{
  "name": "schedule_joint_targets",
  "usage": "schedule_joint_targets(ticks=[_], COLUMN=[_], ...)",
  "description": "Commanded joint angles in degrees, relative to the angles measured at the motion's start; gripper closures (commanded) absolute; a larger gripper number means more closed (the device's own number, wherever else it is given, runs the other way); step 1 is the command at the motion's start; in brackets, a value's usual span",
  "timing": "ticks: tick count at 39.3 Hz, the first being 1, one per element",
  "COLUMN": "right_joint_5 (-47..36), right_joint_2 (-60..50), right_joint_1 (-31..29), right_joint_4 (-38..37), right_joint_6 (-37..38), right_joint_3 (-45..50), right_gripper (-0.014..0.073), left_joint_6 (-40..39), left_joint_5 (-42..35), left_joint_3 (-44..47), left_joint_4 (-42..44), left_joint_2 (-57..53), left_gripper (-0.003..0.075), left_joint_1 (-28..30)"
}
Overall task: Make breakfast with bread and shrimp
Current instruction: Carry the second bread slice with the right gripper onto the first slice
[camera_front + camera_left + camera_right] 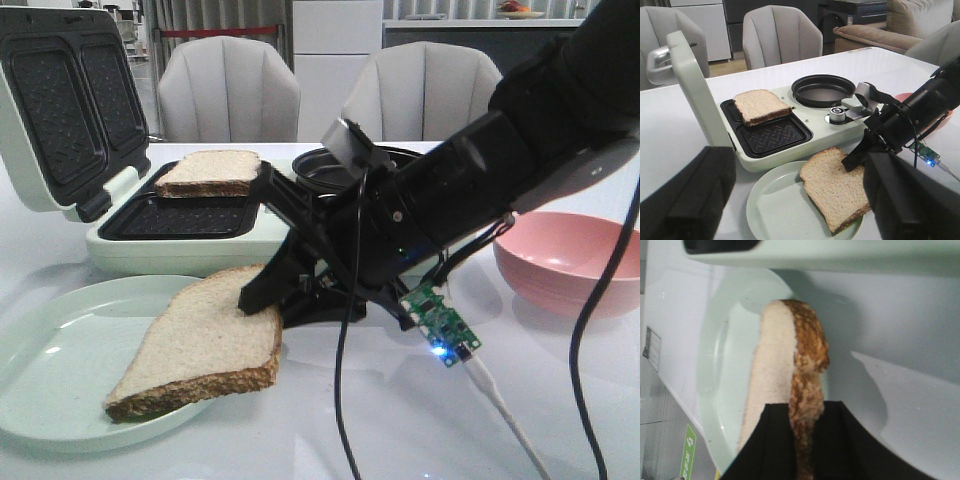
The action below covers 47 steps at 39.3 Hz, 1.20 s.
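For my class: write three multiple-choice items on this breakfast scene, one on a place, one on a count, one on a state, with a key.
1. Where does the slice not being gripped lie?
A. in the sandwich maker
B. in the pink bowl
C. on a chair

2. How many bread slices show?
A. one
B. two
C. four

3. The right tool is
A. open above the pan
B. shut on the slice over the plate
C. out of view

Key: 1 A, it rests on a grill well; 2 B, two in front view; 3 B, its fingers clamp the crust.
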Motion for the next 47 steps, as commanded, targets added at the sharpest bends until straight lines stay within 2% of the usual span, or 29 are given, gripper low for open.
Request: schedule_joint_targets(ticks=[1,9,14,30,37,43,47], right_joint_5=[3.31,4.99,5.80,0.50,-1.16,-3.97,-5.95], right_joint_2=[-5.85,-8.63,-7.21,4.86,8.82,9.44,9.44], right_joint_1=[-0.14,-0.14,-0.14,-0.14,-0.14,-0.14,-0.14], right_joint_4=[1.59,2.53,6.53,7.75,6.57,1.68,-1.59], right_joint_6=[-1.82,-2.31,-2.31,-3.21,-3.21,-3.21,-3.21], right_joint_3=[-1.67,-6.97,-12.68,-30.72,-34.13,-34.71,-34.76], right_gripper=[0.0440,0.0440,0.0440,0.0440,0.0440,0.0433,0.0349], left_joint_6=[-0.35,-0.35,-0.35,-0.35,-0.35,-0.35,-0.35], left_joint_5=[-4.85,-4.85,-4.85,-4.85,-4.85,-4.85,-4.85], left_joint_3=[-1.56,-1.56,-1.56,-1.56,-1.56,-1.56,-1.56], left_joint_4=[-0.67,-0.67,-0.67,-0.67,-0.67,-0.67,-0.67], left_joint_2=[0.88,0.88,0.88,0.88,0.88,0.88,0.88], left_gripper=[0.0139,0.0139,0.0139,0.0139,0.0139,0.0139,0.0139], left_joint_1=[-0.40,-0.40,-0.40,-0.40,-0.40,-0.40,-0.40])
